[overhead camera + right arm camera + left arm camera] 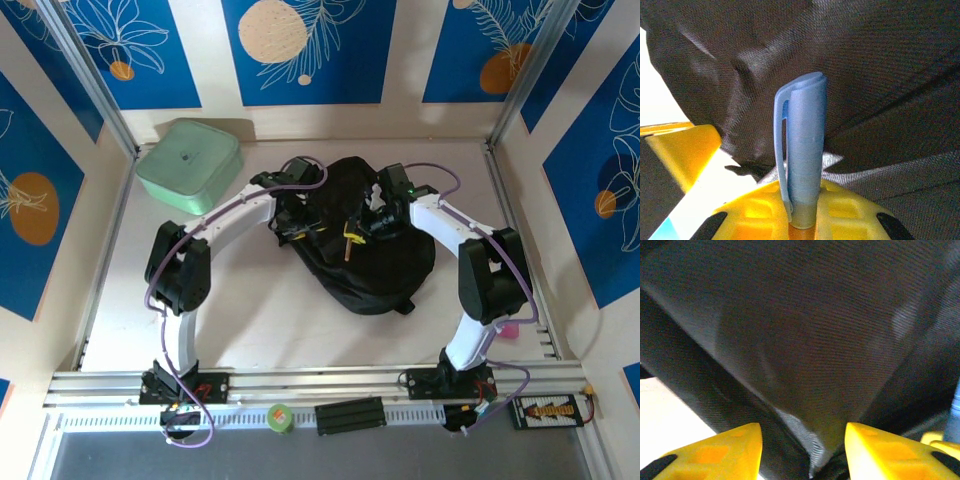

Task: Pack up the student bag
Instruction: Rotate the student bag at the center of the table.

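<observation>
Bag (372,262) slumped mid table (250,330): soft, limp, likely light; take by a fabric fold. Left gripper (802,440) straddles one, grip unconfirmed. Right gripper (802,200) clamps a blue pen (802,145).

The large black soft fabric backpack (380,270) is lying slumped and crumpled in the middle of the white surface (260,320).

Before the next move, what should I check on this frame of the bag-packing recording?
1. Blue capped plastic pen clamped in right hand: ok.
2. Left hand closing on a fold of the large black soft fabric backpack: ok.
3. Backpack opening ahead of the pen: cannot tell.
4. Pen cap pointing at the fabric: ok.
5. Gap between the two hands: small.
</observation>
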You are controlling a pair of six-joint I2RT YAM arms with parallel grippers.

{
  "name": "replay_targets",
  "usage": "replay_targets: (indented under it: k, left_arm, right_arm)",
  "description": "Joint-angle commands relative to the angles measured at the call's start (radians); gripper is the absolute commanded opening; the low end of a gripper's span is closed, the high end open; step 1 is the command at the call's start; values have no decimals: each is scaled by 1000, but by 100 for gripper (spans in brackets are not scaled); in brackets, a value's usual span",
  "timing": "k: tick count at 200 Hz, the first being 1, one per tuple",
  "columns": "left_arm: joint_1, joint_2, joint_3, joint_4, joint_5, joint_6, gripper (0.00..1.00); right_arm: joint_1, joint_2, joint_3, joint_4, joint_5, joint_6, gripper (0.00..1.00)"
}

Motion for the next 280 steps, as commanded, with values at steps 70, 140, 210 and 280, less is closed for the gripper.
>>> replay_targets:
  k: [70, 140, 210, 280]
  left_arm:
    - [-6, -14, -18, 90, 58, -51, 0]
    - [-1, -132, -168, 214, 157, -92, 0]
    - [-20, -327, -442, 293, 179, -133, 3]
    - [-25, -278, -80, -95, -20, 444, 53]
  right_arm:
    - [-7, -35, -117, -114, 58, -60, 9]
    - [-40, 51, -80, -71, 87, -77, 9]
    - [-45, 121, 42, -63, 104, -261, 9]
    - [-81, 39, -49, -24, 49, -281, 9]
